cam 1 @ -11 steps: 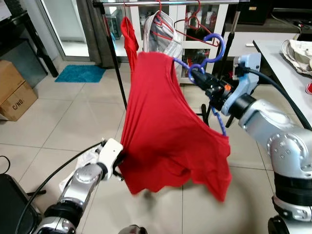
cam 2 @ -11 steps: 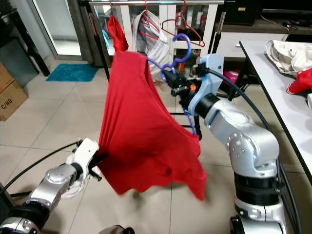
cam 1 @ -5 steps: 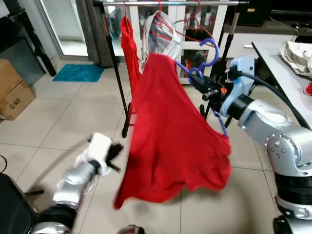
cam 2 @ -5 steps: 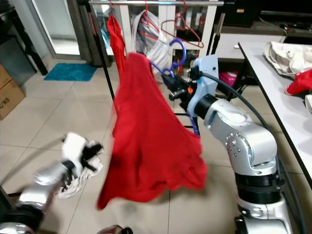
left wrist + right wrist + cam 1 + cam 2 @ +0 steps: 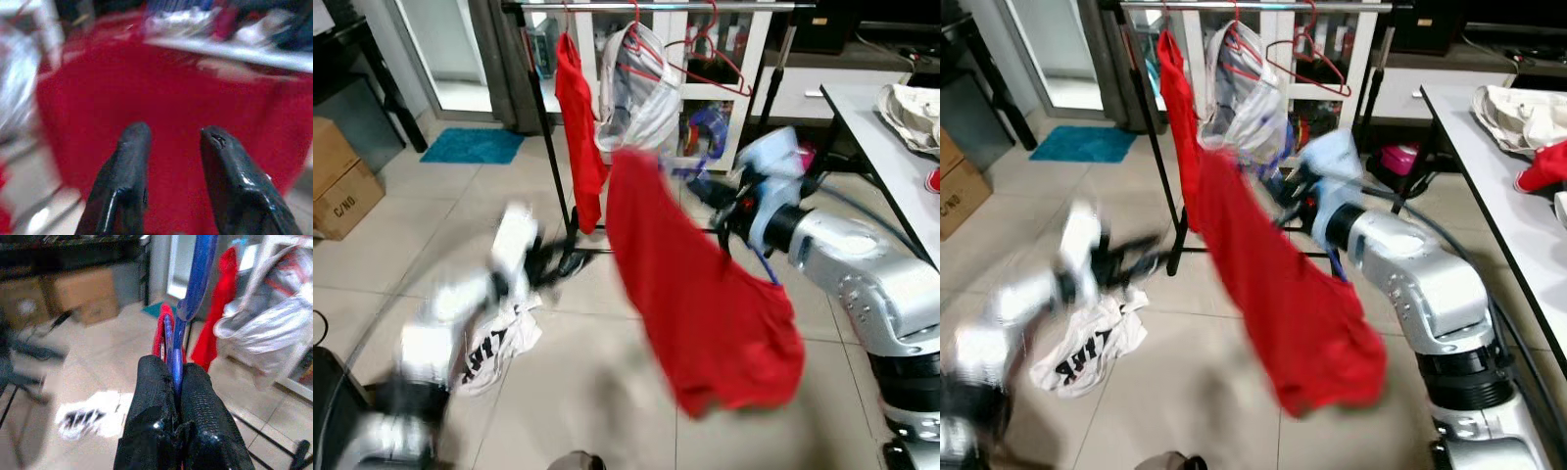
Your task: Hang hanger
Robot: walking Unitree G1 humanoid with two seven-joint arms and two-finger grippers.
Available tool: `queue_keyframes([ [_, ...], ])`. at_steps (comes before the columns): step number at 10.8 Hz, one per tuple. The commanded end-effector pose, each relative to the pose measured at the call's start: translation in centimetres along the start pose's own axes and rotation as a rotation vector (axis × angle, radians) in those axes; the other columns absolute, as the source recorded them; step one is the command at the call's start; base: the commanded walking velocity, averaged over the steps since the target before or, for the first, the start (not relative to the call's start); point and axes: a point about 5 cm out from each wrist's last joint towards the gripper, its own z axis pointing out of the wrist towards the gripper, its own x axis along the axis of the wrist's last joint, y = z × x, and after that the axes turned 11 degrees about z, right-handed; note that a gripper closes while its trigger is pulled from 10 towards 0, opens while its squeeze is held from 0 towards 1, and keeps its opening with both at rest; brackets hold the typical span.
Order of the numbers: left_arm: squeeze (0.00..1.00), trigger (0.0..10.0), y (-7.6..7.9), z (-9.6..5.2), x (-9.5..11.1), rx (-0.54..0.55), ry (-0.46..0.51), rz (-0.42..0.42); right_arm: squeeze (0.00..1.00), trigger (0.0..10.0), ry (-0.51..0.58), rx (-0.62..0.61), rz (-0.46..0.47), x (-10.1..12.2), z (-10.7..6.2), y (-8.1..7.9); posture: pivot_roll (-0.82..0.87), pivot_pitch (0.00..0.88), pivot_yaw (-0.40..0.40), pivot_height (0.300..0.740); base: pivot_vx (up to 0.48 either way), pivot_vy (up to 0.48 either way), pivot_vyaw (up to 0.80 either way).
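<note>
The clothes rack [image 5: 540,108] stands ahead over open tiled floor [image 5: 607,392], already carrying a red garment [image 5: 579,117]. The red shirt [image 5: 705,294] drapes from the blue hanger [image 5: 193,298], which the right gripper [image 5: 173,382] pinches just before the rack. The left gripper [image 5: 171,142], fingers spread, points at the shirt. A white T-shirt [image 5: 499,338] lies on the floor.

Home: tiled floor [image 5: 460,245], clothes rack [image 5: 656,6], cardboard box [image 5: 342,186].

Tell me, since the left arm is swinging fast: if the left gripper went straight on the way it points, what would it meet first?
Most likely the red shirt: the left gripper, fingers open, points straight at the cloth. How far off it is stays unclear, as the view is blurred.
</note>
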Motion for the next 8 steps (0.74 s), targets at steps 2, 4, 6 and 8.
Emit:
queue_keyframes([
  [2, 1.00, 10.0, -1.1, 0.5, 3.8, -0.250, 0.009, 0.083, 0.00, 10.0, -0.013, 0.143, -0.101, 1.3, 0.2, -1.3, -0.13, 0.000, 0.075, 0.740, 0.000, 0.000, 0.00],
  [4, 0.00, 10.0, -2.4, 0.8, 6.0, -0.413, -0.030, 0.133, 0.00, 10.0, -0.033, 0.249, -0.165, 1.8, 0.1, -2.2, -0.13, 0.000, 0.089, 0.740, 0.000, 0.000, 0.00],
  [6, 0.00, 10.0, -3.3, 0.4, 6.3, -0.511, -0.117, 0.154, 0.00, 10.0, -0.037, 0.334, -0.197, 2.2, -0.1, -2.9, -0.14, 0.000, 0.101, 0.740, 0.000, 0.000, 0.00],
  [8, 0.00, 10.0, -4.3, 0.2, 6.2, -0.587, -0.175, 0.164, 0.00, 10.0, -0.047, 0.458, -0.251, 2.4, -0.5, -4.1, -0.14, 0.000, 0.107, 0.740, 0.000, 0.000, 0.00],
])
